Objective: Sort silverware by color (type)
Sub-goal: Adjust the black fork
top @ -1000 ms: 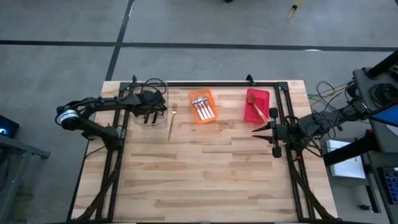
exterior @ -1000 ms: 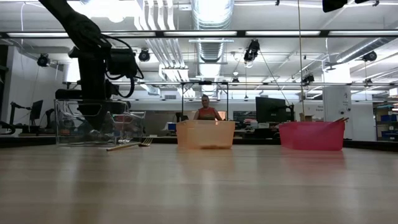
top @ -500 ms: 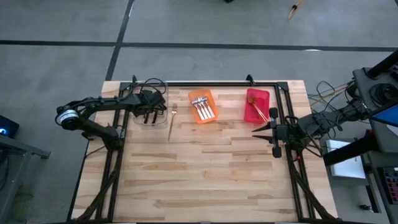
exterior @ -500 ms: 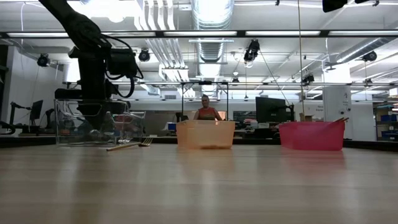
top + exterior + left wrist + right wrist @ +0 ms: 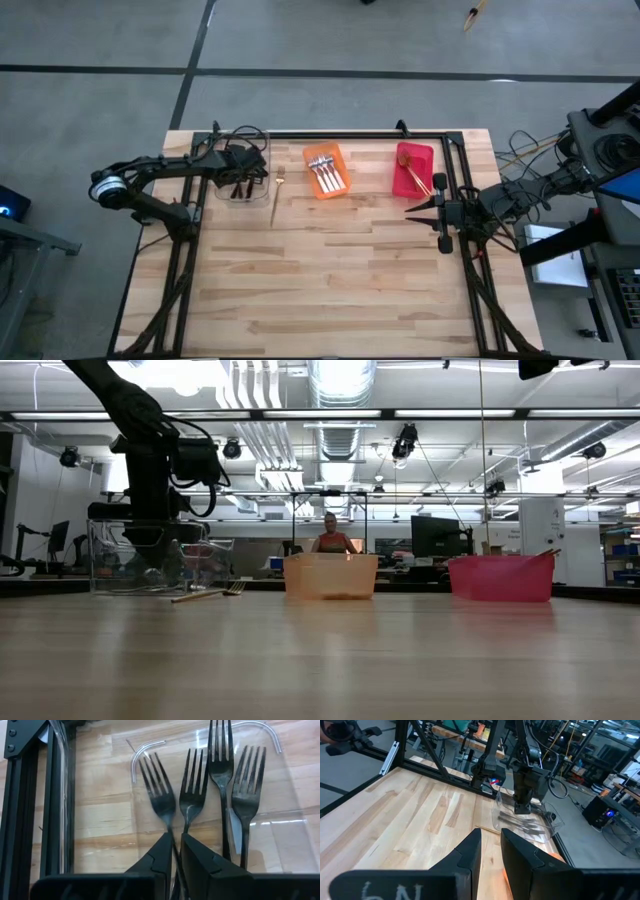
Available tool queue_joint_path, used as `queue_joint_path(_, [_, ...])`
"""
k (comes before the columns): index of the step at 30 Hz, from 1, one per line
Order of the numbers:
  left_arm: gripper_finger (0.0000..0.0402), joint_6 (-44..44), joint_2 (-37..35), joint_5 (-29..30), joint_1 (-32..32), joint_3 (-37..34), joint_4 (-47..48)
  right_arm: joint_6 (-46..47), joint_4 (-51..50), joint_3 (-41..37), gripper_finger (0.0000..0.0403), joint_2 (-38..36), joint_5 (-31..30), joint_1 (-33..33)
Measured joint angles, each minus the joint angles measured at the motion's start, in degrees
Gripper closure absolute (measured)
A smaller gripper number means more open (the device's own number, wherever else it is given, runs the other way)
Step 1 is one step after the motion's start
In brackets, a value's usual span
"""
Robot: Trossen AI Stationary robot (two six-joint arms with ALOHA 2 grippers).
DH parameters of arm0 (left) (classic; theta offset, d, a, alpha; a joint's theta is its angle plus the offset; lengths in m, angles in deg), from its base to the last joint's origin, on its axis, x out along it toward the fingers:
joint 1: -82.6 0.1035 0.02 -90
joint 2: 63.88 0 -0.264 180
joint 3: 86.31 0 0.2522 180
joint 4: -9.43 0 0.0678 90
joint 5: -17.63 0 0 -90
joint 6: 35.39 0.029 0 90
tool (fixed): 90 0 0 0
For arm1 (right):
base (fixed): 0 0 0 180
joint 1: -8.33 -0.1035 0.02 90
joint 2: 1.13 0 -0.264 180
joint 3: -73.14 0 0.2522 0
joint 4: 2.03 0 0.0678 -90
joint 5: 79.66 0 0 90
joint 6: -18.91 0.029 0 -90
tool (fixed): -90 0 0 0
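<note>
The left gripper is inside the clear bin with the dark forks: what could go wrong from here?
1. The left gripper stands almost shut around the handle of one dark metal fork in the clear rectangular bin. If it lifts before it opens fully, the fork may come out again.
2. Three other dark forks lie close beside it; the fingers could disturb them.
3. One gold fork lies unsorted on the wooden table beside the bin.

A light wooden table (image 5: pixel 330 270) of butcher-block planks carries three bins in a row near its far edge. The orange bin (image 5: pixel 326 171) sits in the middle, with the clear bin (image 5: pixel 240 170) to its left and the red bin (image 5: pixel 413 168) to its right. Between the clear and orange bins, a slim gold fork (image 5: pixel 277 195) lies flat on the wood, apparently touching neither.
</note>
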Motion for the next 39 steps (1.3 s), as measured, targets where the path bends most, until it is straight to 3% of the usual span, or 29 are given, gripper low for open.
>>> queue_joint_path(4, [0.0377, 0.3, 0.0, -0.8, -0.1, 0.0, 0.0, 0.0, 0.0, 0.0, 0.0337, 0.0, 0.0, 0.0])
queue_joint_path(17, [0.0377, 7.9, -0.9, -11.0, -0.1, 1.2, 0.7, 0.0, 0.0, 0.0, 0.0337, 0.0, 0.0, 0.0])
queue_joint_path(29, [0.0376, 16.4, -1.0, -12.1, 0.0, 8.0, 2.4, 0.0, 0.0, 0.0, 0.0337, 0.0, -0.1, 0.0])
queue_joint_path(39, [0.0377, 17.2, -1.0, -12.0, 0.1, 8.5, 2.6, 0.0, 0.0, 0.0, 0.0337, 0.0, -3.1, 0.0])
